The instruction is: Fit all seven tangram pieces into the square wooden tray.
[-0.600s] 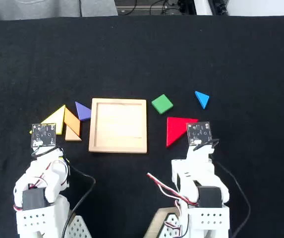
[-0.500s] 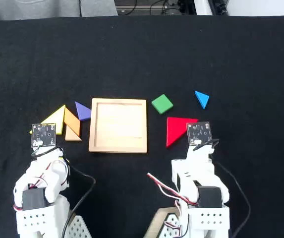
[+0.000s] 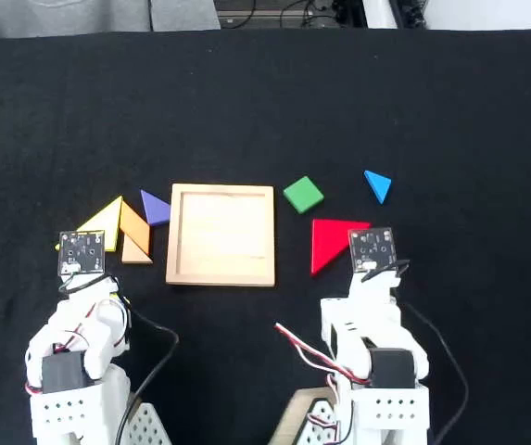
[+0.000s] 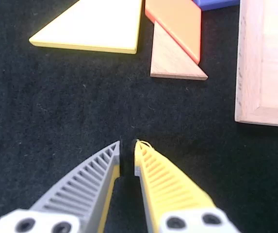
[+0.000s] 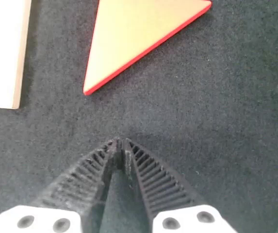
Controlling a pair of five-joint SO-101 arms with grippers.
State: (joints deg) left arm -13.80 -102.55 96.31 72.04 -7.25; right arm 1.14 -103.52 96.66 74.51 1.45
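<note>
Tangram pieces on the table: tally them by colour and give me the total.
yellow piece: 1
orange piece: 1
bare wood piece: 1
purple piece: 1
green piece: 1
blue piece: 1
red piece: 1
Total: 7

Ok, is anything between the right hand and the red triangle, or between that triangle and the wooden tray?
Nothing visible does. Only bare black cloth separates the right hand from the red triangular piece, and that piece from the square wooden tray.
</note>
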